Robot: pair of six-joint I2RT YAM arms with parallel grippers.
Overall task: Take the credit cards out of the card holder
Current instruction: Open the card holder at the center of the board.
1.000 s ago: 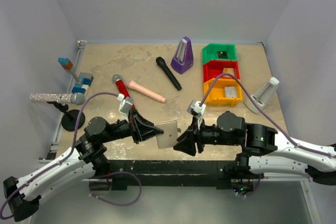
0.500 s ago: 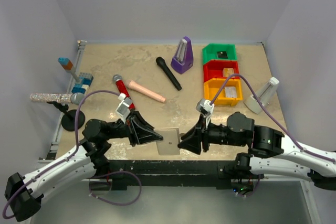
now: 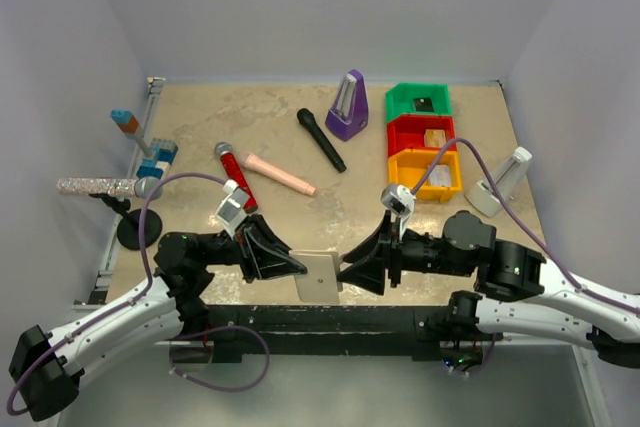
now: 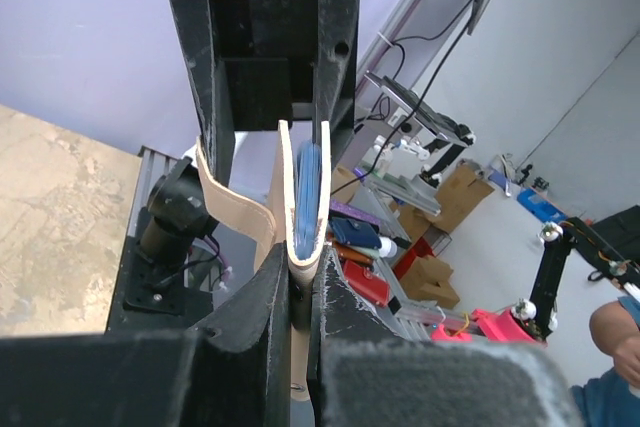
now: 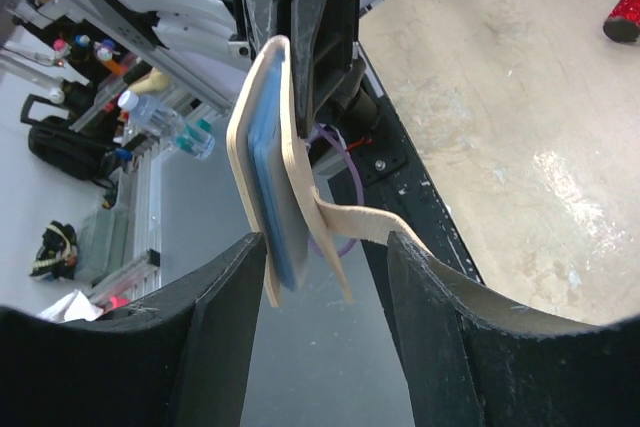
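The card holder (image 3: 318, 277) is a beige-tan wallet held above the table's near edge. My left gripper (image 3: 297, 267) is shut on its left edge. In the left wrist view the card holder (image 4: 304, 197) stands edge-on between my fingers (image 4: 262, 317), its blue lining showing. My right gripper (image 3: 347, 269) is open just to its right. In the right wrist view the card holder (image 5: 262, 177) and its loose snap tab (image 5: 375, 225) hang in the gap of the open right gripper (image 5: 325, 282). Blue and grey layers show between the flaps; no credit cards can be told apart.
On the table stand a purple metronome (image 3: 347, 105), a black microphone (image 3: 320, 139), a red microphone (image 3: 232, 169), a pink cylinder (image 3: 280, 174), green (image 3: 418, 100), red (image 3: 422, 134) and orange (image 3: 430, 175) bins, a white stand (image 3: 500, 183), and blocks (image 3: 150, 143) at the left.
Both grippers have risen a little over the table's near edge with the card holder between them. The right gripper has opened a little wider.
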